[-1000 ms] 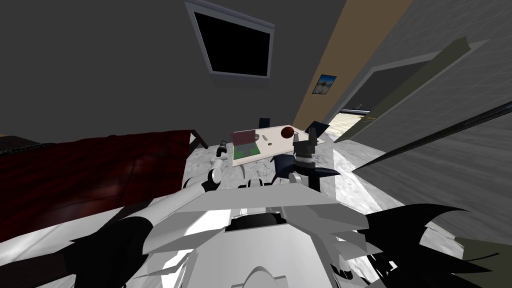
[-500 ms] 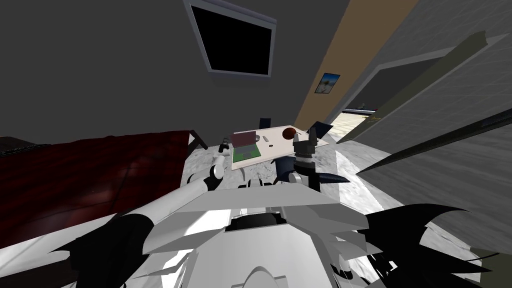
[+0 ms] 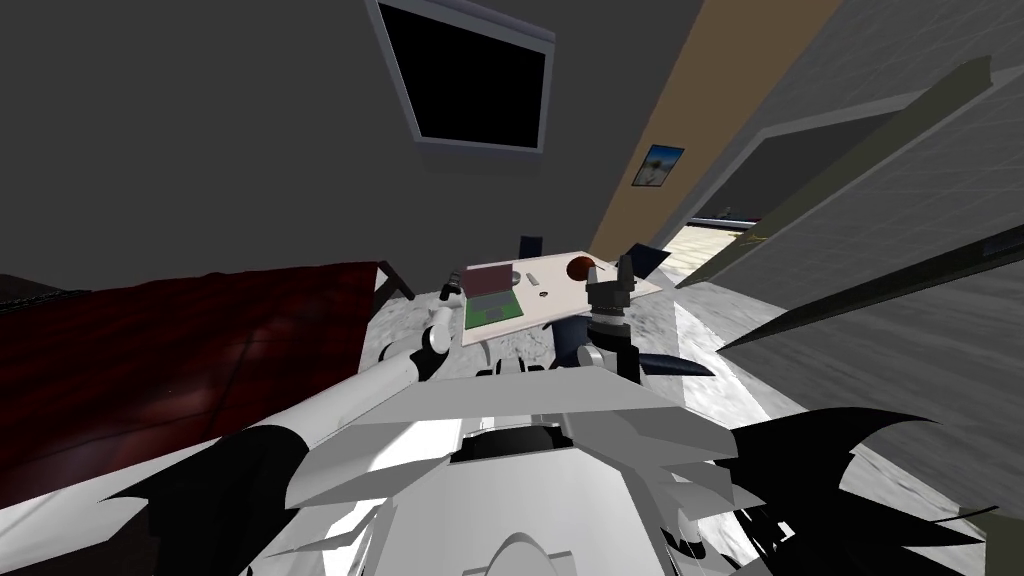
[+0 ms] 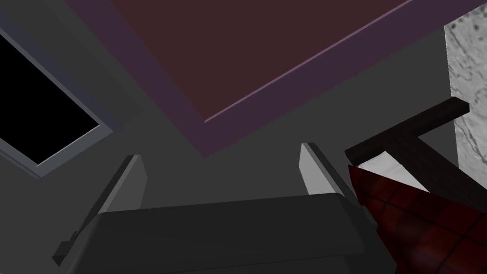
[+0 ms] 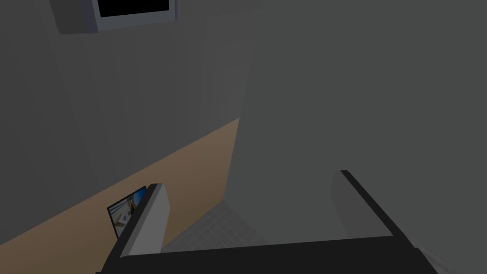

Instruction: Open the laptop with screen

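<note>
The laptop (image 3: 492, 294) stands on a white table (image 3: 552, 292), its maroon lid raised over a green base. My left gripper (image 3: 448, 292) hovers just beside the laptop's left edge, apart from it, and is open. In the left wrist view the lid (image 4: 266, 47) is a maroon plane with a purple border just beyond my open left gripper (image 4: 221, 171), with nothing between its fingers. My right gripper (image 3: 622, 268) is raised over the table's right end, near a brown ball (image 3: 578, 266). It is open and empty (image 5: 247, 204).
A bed with a dark red cover (image 3: 180, 350) lies to the left, its corner (image 4: 413, 219) close to my left hand. Dark chairs (image 3: 570, 335) stand around the table. An open doorway (image 3: 720, 225) is at the right. A window (image 3: 470, 80) showing a black area hangs behind the table.
The whole head picture has shifted a little, so I have moved. My left hand has edged up and closer to the laptop's left edge. Both grippers stay open.
</note>
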